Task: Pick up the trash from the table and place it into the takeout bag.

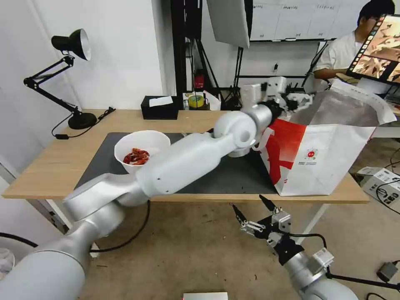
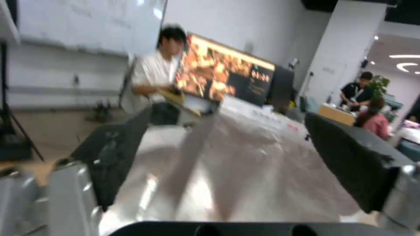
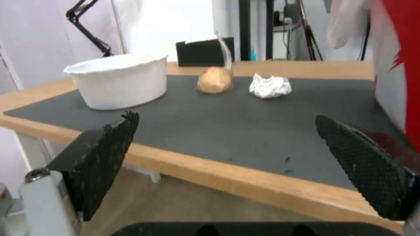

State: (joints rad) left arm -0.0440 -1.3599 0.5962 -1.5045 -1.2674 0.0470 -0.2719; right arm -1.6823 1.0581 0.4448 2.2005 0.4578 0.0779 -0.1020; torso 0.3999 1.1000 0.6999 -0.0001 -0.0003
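My left arm reaches across the table (image 1: 50, 166), and my left gripper (image 1: 293, 101) hovers at the open mouth of the takeout bag (image 1: 321, 162). It is open (image 2: 228, 114) over the silver lining (image 2: 245, 183), with nothing between its fingers. The white bowl (image 1: 160, 139) with red shells (image 1: 136, 156) stands on the dark mat (image 1: 233, 175). My right gripper (image 1: 247, 201) is held open in front of the table's front edge. Past its open fingers (image 3: 226, 116) I see the bowl (image 3: 120, 80), a small clear bag with a tan lump (image 3: 214, 80), a crumpled tissue (image 3: 270, 86) and the bag's red side (image 3: 398, 65).
A black desk lamp (image 1: 71, 46) stands at the table's back left, and a black tissue box (image 1: 160, 107) and a tape roll (image 1: 196, 101) sit at the back edge. A person sits at a screen behind the bag. Cables and a box (image 1: 381, 181) lie on the floor at right.
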